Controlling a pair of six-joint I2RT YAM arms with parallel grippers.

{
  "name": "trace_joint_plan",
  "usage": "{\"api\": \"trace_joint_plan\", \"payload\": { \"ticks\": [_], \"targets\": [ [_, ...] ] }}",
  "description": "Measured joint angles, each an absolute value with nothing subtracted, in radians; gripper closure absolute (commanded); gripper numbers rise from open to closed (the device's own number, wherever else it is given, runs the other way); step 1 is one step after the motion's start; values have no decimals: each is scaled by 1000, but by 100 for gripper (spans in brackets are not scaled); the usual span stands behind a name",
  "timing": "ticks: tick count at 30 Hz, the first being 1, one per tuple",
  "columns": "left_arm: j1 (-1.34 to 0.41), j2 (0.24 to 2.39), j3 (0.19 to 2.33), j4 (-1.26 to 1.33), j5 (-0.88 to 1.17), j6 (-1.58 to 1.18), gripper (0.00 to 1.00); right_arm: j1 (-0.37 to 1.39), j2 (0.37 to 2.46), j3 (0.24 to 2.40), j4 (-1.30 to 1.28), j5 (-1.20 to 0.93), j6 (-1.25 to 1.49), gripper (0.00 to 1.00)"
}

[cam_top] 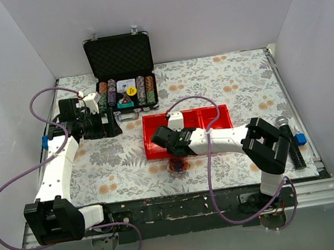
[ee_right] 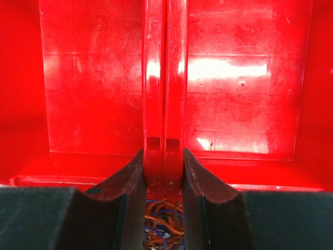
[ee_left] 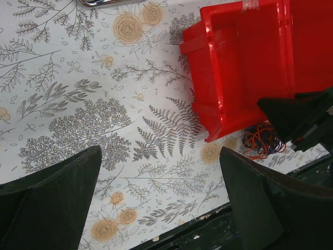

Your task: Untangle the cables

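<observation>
The cables (cam_top: 177, 165) are a small clump of orange-red wires with purple strands, lying on the floral cloth just in front of the red tray (cam_top: 216, 118). My right gripper (cam_top: 162, 138) is at the tray's near edge. In the right wrist view its fingers (ee_right: 132, 177) press on both sides of the tray's middle double wall (ee_right: 163, 104), and the cables (ee_right: 164, 219) show below between them. My left gripper (cam_top: 112, 121) is open and empty, well left of the tray. Its wrist view shows the gripper (ee_left: 158, 156), the tray (ee_left: 244, 62) and the cables (ee_left: 263, 139).
An open black case of poker chips (cam_top: 126, 92) stands at the back. A black cylinder (cam_top: 291, 145) and a small blue piece (cam_top: 300, 138) lie at the right. The table's dark front edge (ee_left: 208, 229) runs close to the cables.
</observation>
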State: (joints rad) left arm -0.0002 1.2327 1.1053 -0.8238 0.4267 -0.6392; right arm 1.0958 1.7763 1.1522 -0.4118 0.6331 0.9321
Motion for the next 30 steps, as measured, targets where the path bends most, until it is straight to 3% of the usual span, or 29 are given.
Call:
{"api": "trace_joint_plan", "payload": {
  "ticks": [9, 15, 21, 30],
  "targets": [
    [0, 1232, 1103, -823, 427, -648, 2, 1111, 1860, 1269, -451, 625, 939, 98],
    [0, 1235, 1103, -839, 443, -640, 2, 1112, 1890, 1317, -472, 623, 954, 63],
    [-4, 1228, 1103, -891, 559, -577, 2, 1116, 1707, 1130, -406, 539, 959, 48],
    [-302, 1166, 1068, -896, 593, -550, 2, 1120, 1464, 1015, -332, 466, 951, 47]
  ]
}}
